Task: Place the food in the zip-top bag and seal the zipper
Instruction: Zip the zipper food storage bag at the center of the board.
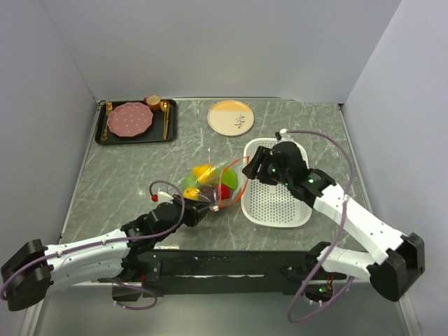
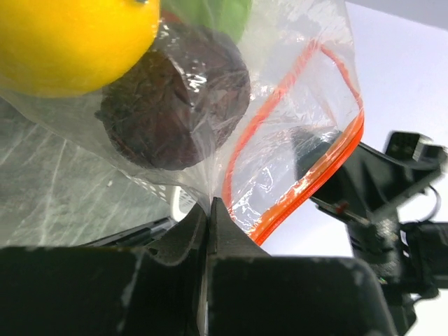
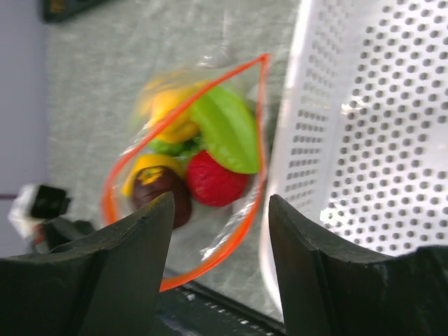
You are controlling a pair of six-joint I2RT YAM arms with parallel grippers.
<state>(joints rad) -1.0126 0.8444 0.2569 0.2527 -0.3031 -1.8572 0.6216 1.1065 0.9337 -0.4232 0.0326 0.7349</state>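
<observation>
The clear zip-top bag (image 1: pixel 212 187) lies mid-table with its orange-red zipper (image 1: pixel 234 190) mouth gaping open toward the right. Inside it are the food pieces: yellow pieces (image 1: pixel 203 172), a red ball (image 3: pixel 214 180), a dark maroon ball (image 2: pixel 171 105) and green pieces (image 3: pixel 225 127). My left gripper (image 1: pixel 198 211) is shut on the bag's clear plastic (image 2: pixel 210 199) at its near corner. My right gripper (image 1: pixel 250 168) is open and empty, just right of the bag's mouth and above the basket's left rim. The zipper's white slider is at its near end, by my left gripper's fingertips.
A white perforated basket (image 1: pixel 276 199) lies right of the bag, under my right arm. A black tray (image 1: pixel 136 134) with a pink scalloped plate (image 1: pixel 129 120), gold cutlery and a cup stands at the back left. A round cream-and-orange plate (image 1: pixel 231 117) sits at the back.
</observation>
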